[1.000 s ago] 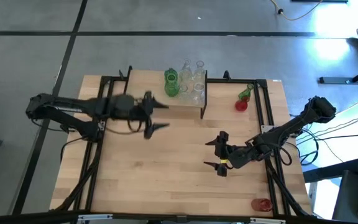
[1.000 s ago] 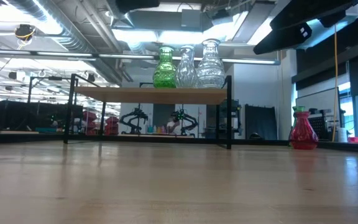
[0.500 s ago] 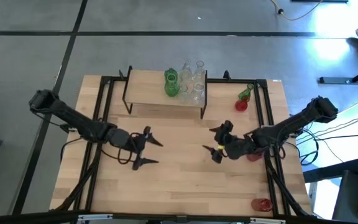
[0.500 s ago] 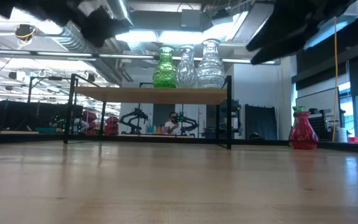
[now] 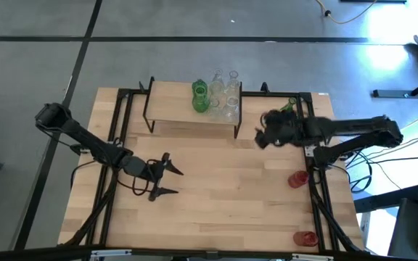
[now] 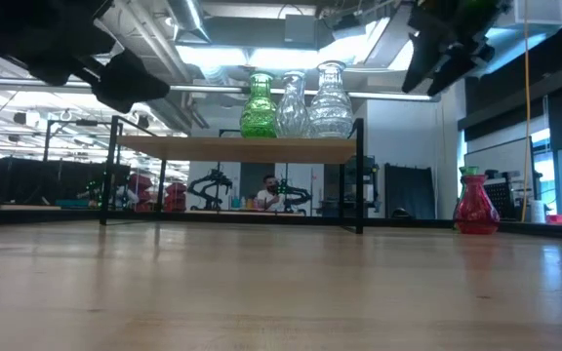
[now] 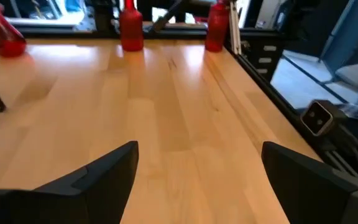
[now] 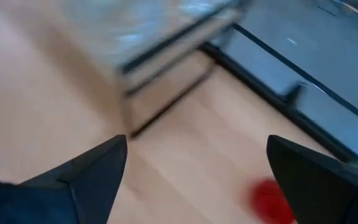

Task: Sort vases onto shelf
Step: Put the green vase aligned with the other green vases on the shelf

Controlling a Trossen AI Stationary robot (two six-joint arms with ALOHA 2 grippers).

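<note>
Your right pincer (image 5: 261,132) has swung from mid-counter toward the shelf's (image 5: 173,109) right end, hovering spread and empty. Nearer, your left pincer (image 5: 167,181) is hanging spread over the counter (image 5: 209,210). Three red vases (image 5: 297,179) are standing along the right edge; green and clear vases (image 5: 216,98) are sitting on the shelf.

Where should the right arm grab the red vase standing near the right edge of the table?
Grip the red vase around its narrow neck, coming down from above with the right gripper. It stands upright with a green vase right behind it, so the neck is not free all round. The round body is wider and smooth glass, so probably harder to hold.
</note>
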